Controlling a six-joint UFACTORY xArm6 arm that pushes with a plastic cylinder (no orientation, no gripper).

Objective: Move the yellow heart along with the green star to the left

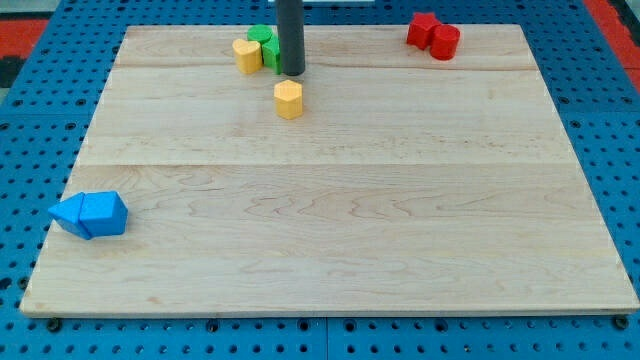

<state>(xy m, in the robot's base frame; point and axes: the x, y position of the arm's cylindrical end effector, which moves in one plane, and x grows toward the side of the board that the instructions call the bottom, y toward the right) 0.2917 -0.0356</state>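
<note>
A yellow block (246,55), whose shape I cannot make out as a heart for certain, sits near the view's top, left of centre. Green blocks (264,45) stand right behind and beside it, touching it; the rod hides part of them, so the star shape is not clear. My tip (291,73) rests just right of the green blocks, seemingly against them. A second yellow block (288,99), roughly hexagonal, lies just below the tip, apart from it.
Two red blocks (433,35) sit together at the view's top right. Two blue blocks (91,214) sit together at the board's left edge, low down. The wooden board (330,220) lies on a blue perforated base.
</note>
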